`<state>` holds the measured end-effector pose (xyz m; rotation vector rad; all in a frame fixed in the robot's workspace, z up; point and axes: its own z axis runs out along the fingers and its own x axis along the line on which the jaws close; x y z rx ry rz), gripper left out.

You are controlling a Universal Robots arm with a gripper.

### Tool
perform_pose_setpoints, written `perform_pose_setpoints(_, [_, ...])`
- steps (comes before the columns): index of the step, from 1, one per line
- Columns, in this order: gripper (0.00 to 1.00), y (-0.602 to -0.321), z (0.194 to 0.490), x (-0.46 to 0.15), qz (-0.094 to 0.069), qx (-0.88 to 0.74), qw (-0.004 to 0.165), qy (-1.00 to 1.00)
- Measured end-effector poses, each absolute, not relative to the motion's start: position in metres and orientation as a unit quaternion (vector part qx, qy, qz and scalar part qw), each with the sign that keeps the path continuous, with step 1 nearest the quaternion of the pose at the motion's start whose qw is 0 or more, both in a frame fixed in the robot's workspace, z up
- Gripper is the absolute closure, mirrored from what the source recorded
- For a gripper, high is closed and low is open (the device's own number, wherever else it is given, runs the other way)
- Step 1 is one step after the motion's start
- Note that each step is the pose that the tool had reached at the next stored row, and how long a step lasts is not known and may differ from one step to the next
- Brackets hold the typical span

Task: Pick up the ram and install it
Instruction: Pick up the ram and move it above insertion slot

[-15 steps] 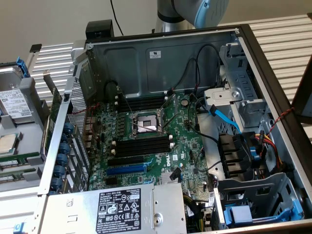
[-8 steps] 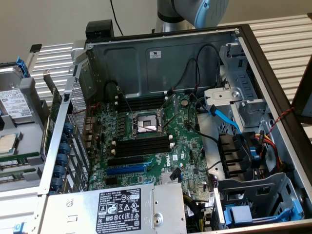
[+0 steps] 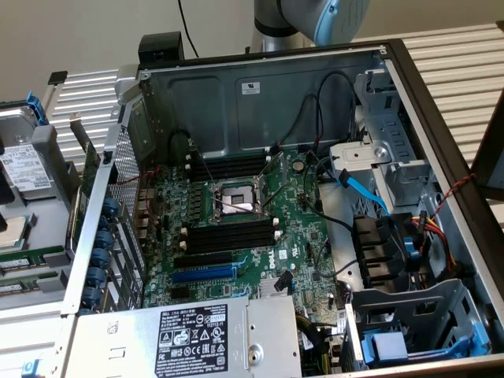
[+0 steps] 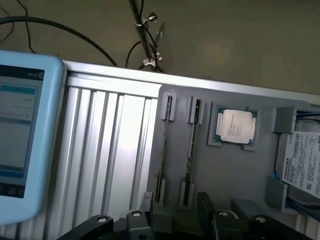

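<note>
Hovers over the ram [image 4: 190, 150], edge-up in its gray tray [image 4: 225, 172], with hand [image 4: 177, 205] spread wide and empty; yet to grasp, lift or seat it in the black memory slots [image 3: 232, 236].

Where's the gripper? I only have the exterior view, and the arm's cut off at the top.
Observer: The gripper is above the gray tray, jaws open, nothing held.
Operator: Ram there?
Observer: Yes, one ram stick and a second stick stand on edge in holders, close to the gripper.
Operator: Anything else close by?
Observer: A light-blue-framed screen, on the sticks' side away from the CPU.
</note>
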<state>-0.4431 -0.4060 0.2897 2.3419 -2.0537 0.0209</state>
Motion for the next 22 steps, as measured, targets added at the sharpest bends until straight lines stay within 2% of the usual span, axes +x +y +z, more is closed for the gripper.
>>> perform_pose_setpoints(22, [0.52,-0.415,0.252,-0.452,0.006,0.748,0.016,-0.664])
